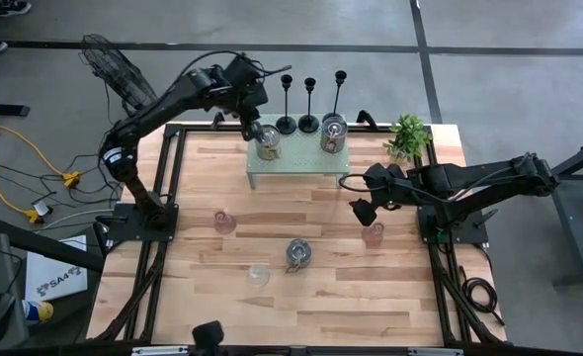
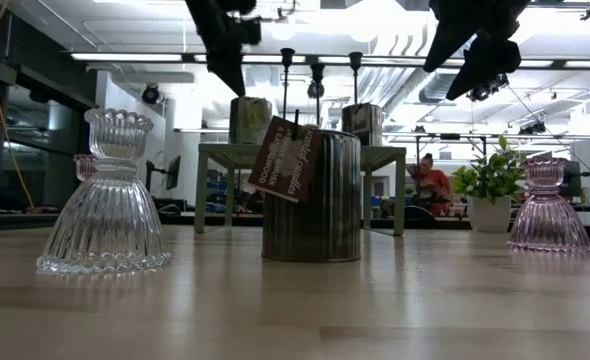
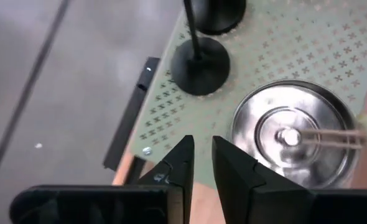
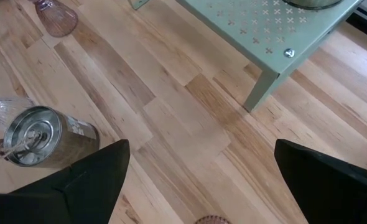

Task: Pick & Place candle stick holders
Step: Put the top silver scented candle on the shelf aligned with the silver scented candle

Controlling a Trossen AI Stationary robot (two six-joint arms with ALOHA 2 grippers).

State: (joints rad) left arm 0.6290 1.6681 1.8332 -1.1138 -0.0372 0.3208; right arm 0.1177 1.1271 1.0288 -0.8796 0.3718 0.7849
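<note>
The wooden table carries a green shelf, plant, 3 silvery jars and 3 glass cups.

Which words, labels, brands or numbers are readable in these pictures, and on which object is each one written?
"SA4": on the white box on the floor left of the table, high view; the rest is unreadable.
White lettering on the reddish-brown tag hanging on the front silvery jar, low view: tilted and too blurred to read.
No other text is readable.
</note>
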